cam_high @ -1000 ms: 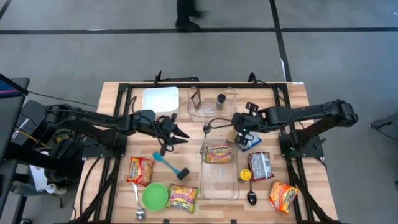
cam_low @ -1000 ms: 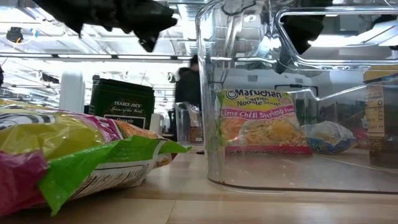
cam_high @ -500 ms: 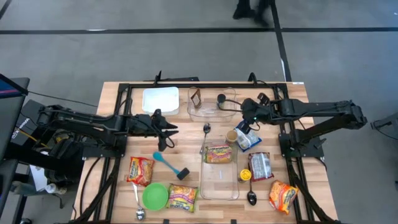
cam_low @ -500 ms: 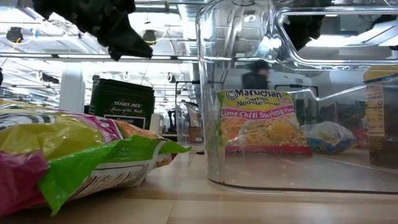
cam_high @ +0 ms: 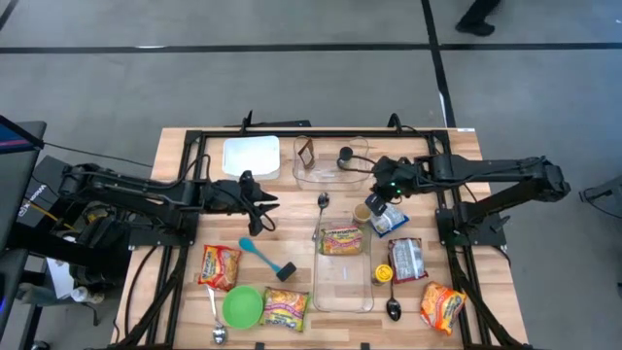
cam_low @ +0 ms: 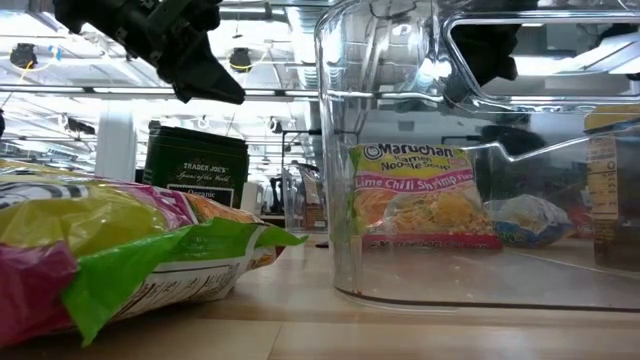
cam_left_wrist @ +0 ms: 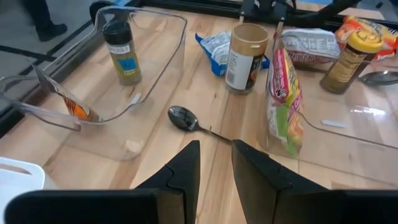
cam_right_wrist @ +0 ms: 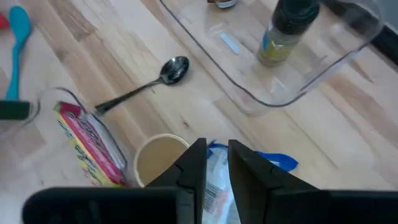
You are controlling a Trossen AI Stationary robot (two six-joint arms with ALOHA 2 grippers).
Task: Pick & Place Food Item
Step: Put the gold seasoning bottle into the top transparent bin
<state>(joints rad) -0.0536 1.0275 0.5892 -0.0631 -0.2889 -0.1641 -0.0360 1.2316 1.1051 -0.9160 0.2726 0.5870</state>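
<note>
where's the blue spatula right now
In the high view the blue spatula lies flat on the table's left half, between the red noodle packet and the long clear container.

You see a spoon [cam_high: 323,201] between two clear containers: one [cam_high: 330,161] behind it holds a spice jar [cam_high: 345,155], one [cam_high: 342,269] before it holds a noodle packet [cam_high: 341,239].

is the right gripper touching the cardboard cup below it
Apart. In the right wrist view the right gripper hovers above the cup, whose open top shows beside the fingers, with nothing held. The high view shows it over the cup.
</note>
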